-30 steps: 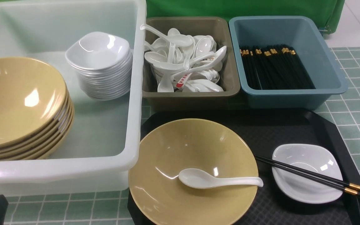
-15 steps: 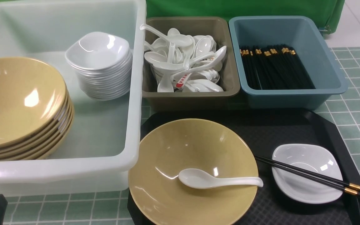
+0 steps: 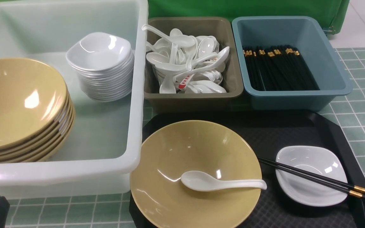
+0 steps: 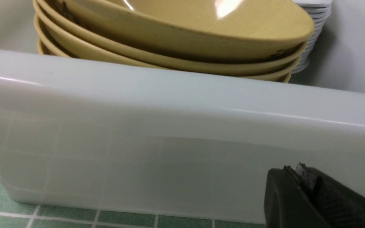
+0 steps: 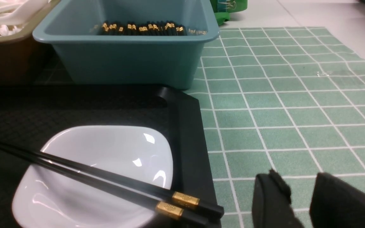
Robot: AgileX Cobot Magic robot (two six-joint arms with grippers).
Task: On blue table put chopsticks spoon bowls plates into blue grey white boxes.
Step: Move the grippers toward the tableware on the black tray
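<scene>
chopsticks [image 5: 106,177] lying across white plate [image 5: 90,202] on black tray [image 5: 190,152], just beside right jaws [image 5: 299,193]; those jaws staying partly open, gripping nothing, hovering over green table [image 5: 296,126]. blue box [image 5: 135,60] sitting beyond them, holding more chopsticks. left jaws [image 4: 306,183] clenching shut on nothing, hanging near outer wall of white box [image 4: 169,107]; stacked bowls [image 4: 201,53] resting inside, past those jaws. spoon [image 3: 214,182] lying in yellow bowl [image 3: 185,152] between both jaws. grey box [image 3: 195,101] holding spoons, farther off from both.
</scene>
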